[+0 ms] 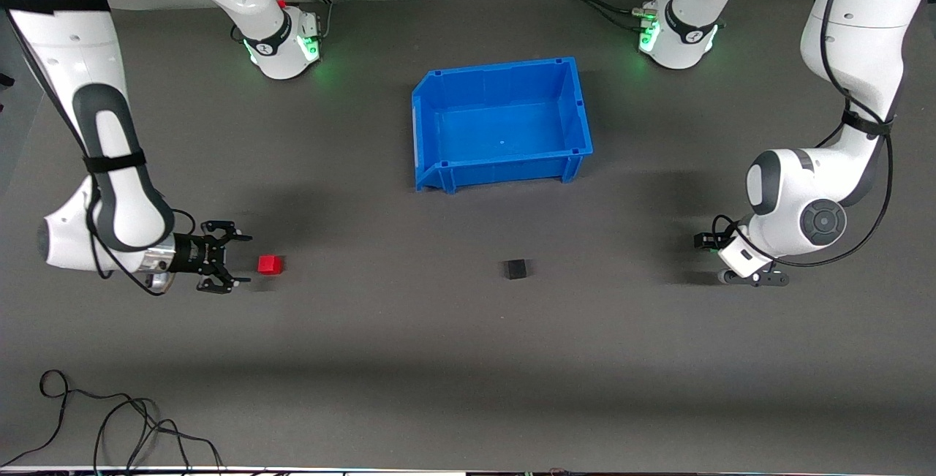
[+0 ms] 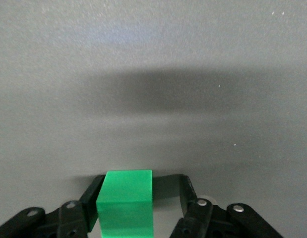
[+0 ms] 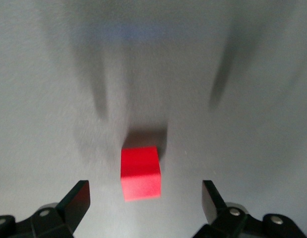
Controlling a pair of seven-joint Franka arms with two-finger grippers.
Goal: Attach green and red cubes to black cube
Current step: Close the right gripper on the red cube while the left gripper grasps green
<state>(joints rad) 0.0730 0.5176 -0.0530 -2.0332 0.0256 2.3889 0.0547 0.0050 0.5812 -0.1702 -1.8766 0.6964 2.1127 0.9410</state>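
Observation:
The red cube (image 1: 269,264) lies on the table toward the right arm's end. My right gripper (image 1: 232,258) is open and low beside it; in the right wrist view the red cube (image 3: 140,172) sits just ahead of the gap of that gripper (image 3: 146,194), touching neither finger. The black cube (image 1: 515,269) lies alone mid-table. My left gripper (image 1: 720,257) is low at the left arm's end. In the left wrist view the green cube (image 2: 126,201) sits between the fingers of that gripper (image 2: 142,191), against one finger with a gap to the other. The green cube is mostly hidden in the front view.
An empty blue bin (image 1: 439,96) stands mid-table, farther from the front camera than the black cube. Loose black cables (image 1: 117,425) lie by the table edge nearest the front camera, toward the right arm's end.

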